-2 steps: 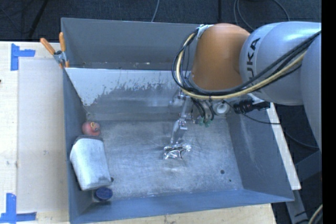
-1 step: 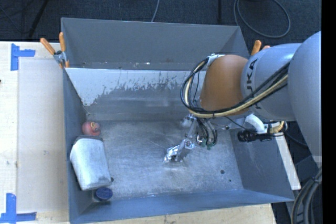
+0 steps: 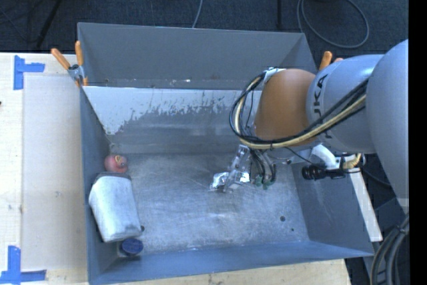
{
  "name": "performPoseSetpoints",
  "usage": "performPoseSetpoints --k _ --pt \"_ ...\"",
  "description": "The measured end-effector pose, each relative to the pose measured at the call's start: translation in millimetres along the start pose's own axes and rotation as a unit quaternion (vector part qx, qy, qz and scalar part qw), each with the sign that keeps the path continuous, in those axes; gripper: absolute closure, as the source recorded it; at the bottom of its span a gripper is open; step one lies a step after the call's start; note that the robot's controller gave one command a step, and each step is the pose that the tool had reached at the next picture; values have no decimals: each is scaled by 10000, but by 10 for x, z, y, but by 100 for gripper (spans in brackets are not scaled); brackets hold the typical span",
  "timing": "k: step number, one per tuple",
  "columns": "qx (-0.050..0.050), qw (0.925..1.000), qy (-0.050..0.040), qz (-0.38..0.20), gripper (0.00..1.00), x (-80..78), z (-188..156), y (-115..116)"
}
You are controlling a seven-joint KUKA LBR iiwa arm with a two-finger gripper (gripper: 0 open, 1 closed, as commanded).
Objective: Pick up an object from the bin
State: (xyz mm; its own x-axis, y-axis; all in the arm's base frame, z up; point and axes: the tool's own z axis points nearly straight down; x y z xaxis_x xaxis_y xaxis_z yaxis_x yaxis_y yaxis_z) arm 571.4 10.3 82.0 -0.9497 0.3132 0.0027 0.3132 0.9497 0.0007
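Observation:
My gripper (image 3: pixel 225 181) hangs low over the bare middle of the bin floor, below the orange wrist cover. Nothing lies under or right beside it. A small red and pink fruit-like thing (image 3: pixel 117 163) sits at the far left of the floor, near the left wall. Just in front of it lies a white cylindrical bottle (image 3: pixel 114 207) on its side along the left wall, its blue cap (image 3: pixel 131 247) pointing to the front left corner. Both are well to the left of the gripper.
The arm comes in over the bin's right wall, with looped cables round the orange cover. The bin's walls slope down to the floor on all sides.

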Motion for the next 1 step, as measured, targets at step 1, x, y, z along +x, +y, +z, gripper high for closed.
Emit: performPoseSetpoints --k 1 --pt "-15 10000 -54 80 100 -63 -1281 60"
